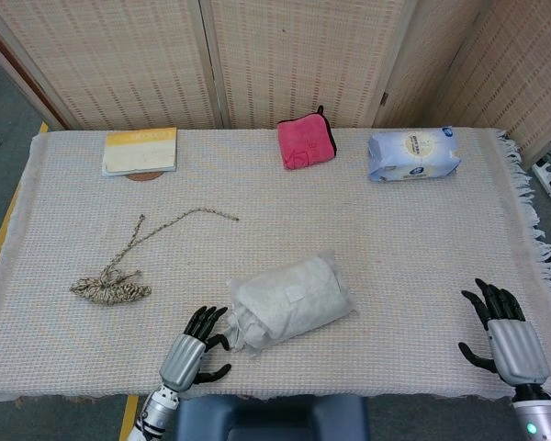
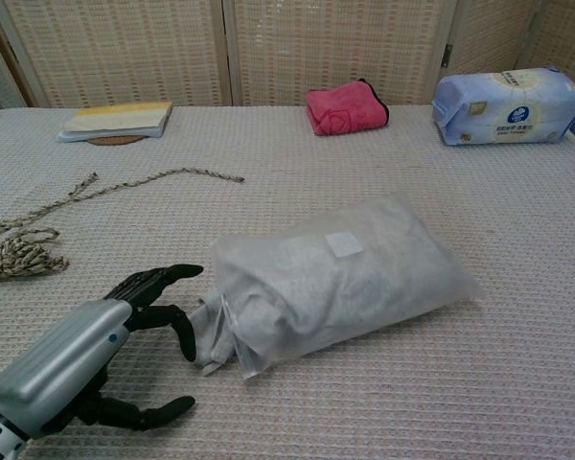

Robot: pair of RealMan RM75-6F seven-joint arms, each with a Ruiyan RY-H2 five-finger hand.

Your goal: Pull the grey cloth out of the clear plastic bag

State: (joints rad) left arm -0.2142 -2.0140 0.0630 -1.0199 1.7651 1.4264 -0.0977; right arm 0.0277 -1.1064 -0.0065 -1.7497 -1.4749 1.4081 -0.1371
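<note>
A clear plastic bag (image 1: 294, 296) (image 2: 350, 268) lies in the middle of the table, its mouth toward the near left. The grey cloth (image 2: 209, 337) (image 1: 236, 334) fills it and a fold sticks out of the mouth. My left hand (image 1: 196, 347) (image 2: 96, 352) is open, its fingers spread, with the black fingertips (image 2: 184, 335) right at the protruding fold; contact cannot be told. My right hand (image 1: 503, 336) hovers open over the near right corner, far from the bag, and shows in the head view only.
A coiled rope (image 1: 110, 289) (image 2: 17, 251) lies left of the bag. At the far edge sit a yellow book (image 1: 140, 151), a pink cloth (image 1: 306, 142) and a tissue pack (image 1: 412, 153). The woven tablecloth (image 1: 422, 248) has a fringed right edge.
</note>
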